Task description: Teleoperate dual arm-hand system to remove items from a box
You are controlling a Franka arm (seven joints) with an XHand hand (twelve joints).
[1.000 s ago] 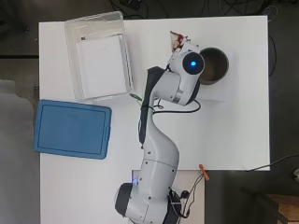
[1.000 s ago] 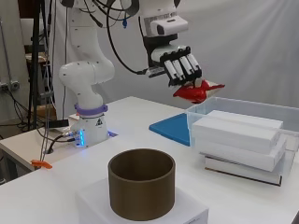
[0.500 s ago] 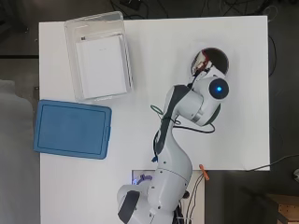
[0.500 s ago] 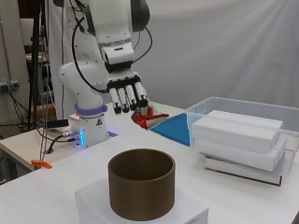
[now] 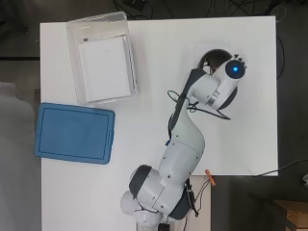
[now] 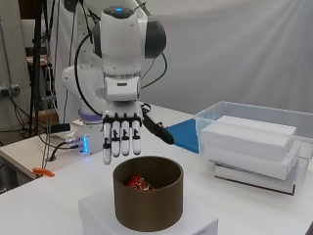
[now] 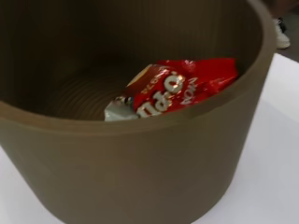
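Already dropped: the red snack packet [image 6: 139, 183] lies inside the brown round tub [image 6: 148, 199].

Above the tub's rim, the hand [image 6: 121, 138] hangs with fingers straight and spread, thumb out, holding nothing. That reads as the release step of one removal. Next, the arm likely needs to swing across to the clear box [image 5: 98, 57], where white cartons [image 6: 249, 143] sit stacked, beside the blue lid [image 5: 74, 133].

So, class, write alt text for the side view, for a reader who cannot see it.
A robot hand hangs open, fingers pointing down, just above a round brown tub with a red snack packet inside. To the right, a clear plastic box holds stacked white boxes.
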